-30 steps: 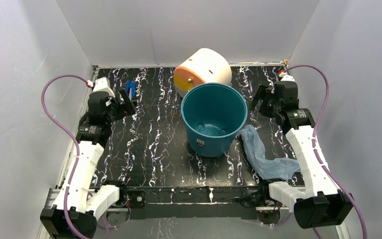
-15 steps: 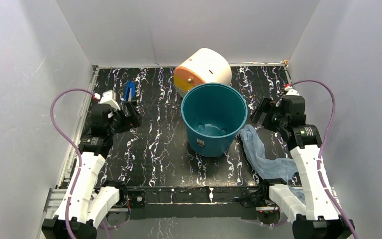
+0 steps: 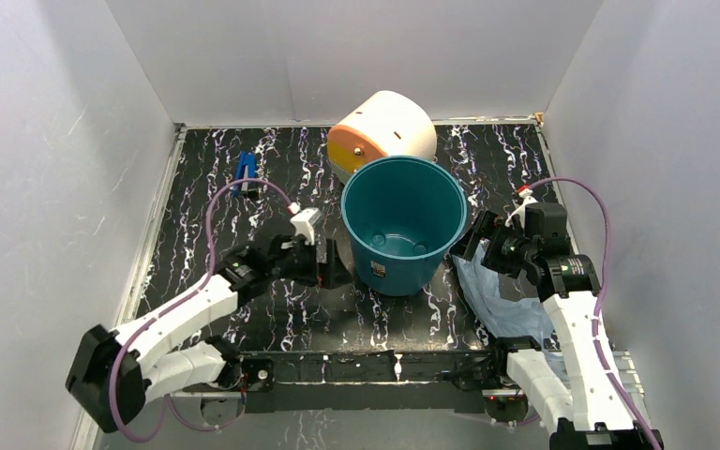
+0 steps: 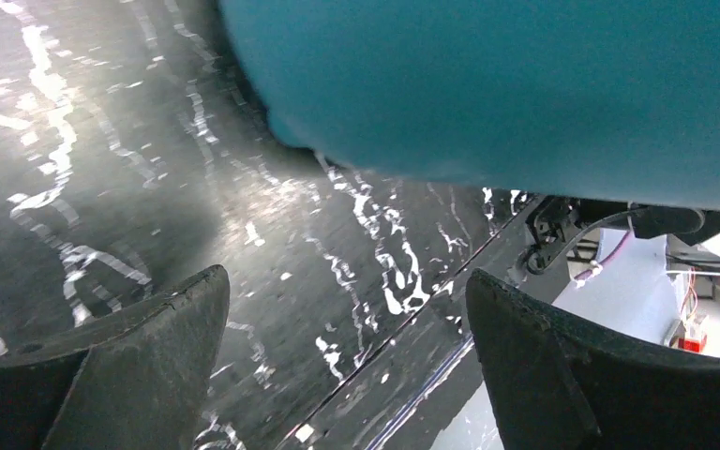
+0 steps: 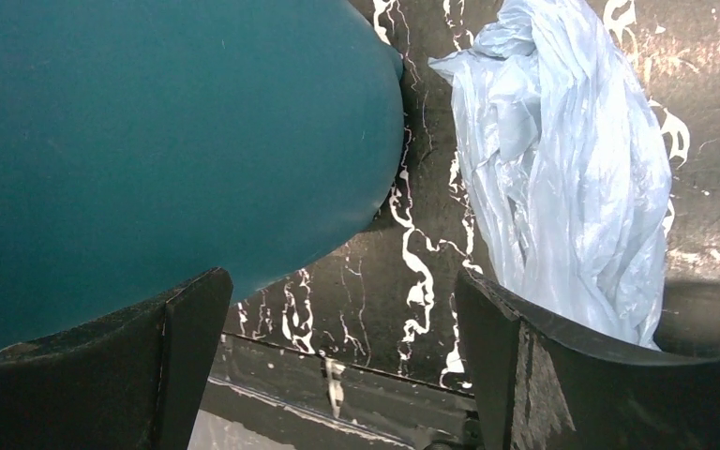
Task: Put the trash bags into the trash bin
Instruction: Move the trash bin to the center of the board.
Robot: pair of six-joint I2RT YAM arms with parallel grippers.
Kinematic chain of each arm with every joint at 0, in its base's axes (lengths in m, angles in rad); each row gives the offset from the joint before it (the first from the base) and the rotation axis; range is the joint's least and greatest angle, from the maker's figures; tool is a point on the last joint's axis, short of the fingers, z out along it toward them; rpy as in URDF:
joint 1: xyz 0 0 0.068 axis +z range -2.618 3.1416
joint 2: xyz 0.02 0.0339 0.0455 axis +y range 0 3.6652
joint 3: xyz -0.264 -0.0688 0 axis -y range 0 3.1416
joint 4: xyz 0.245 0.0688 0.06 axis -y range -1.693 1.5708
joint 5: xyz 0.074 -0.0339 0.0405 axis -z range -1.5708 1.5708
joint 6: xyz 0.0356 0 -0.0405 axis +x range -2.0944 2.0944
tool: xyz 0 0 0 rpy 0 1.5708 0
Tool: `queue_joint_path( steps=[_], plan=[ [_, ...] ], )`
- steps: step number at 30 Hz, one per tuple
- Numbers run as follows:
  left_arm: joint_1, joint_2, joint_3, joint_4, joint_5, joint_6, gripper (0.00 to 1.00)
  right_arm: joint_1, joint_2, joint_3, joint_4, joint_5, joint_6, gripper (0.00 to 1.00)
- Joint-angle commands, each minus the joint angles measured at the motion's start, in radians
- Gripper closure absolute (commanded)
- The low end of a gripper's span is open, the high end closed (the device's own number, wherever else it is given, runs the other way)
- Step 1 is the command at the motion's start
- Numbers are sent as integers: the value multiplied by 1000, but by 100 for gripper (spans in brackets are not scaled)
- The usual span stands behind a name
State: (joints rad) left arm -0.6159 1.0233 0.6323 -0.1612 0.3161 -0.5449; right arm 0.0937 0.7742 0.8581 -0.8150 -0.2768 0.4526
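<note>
Logged trash bag lying crumpled on table, just right of upright trash bin.
Noted long axis running from bin toward near-right edge; left gripper and right gripper jaws spread wide, empty.

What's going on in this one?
Two arms work around a teal trash bin on the table. The light-blue trash bag lies crumpled on the table to the right of the bin, not yet inside it. The right end effector is open and empty, held well above the table over the bag's end beside the bin. The left end effector is also open and empty, close to the bin's left side.
</note>
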Motion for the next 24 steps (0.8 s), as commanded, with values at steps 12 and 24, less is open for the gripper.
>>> queue_joint_path(
  steps=[12,24],
  plan=[
    [-251,411,121,592,-155,-23,7,-6,-142,10,-6,200,226,1],
    [-273,813,466,689,-173,-37,7,-6,-171,31,29,133,168,1]
  ],
)
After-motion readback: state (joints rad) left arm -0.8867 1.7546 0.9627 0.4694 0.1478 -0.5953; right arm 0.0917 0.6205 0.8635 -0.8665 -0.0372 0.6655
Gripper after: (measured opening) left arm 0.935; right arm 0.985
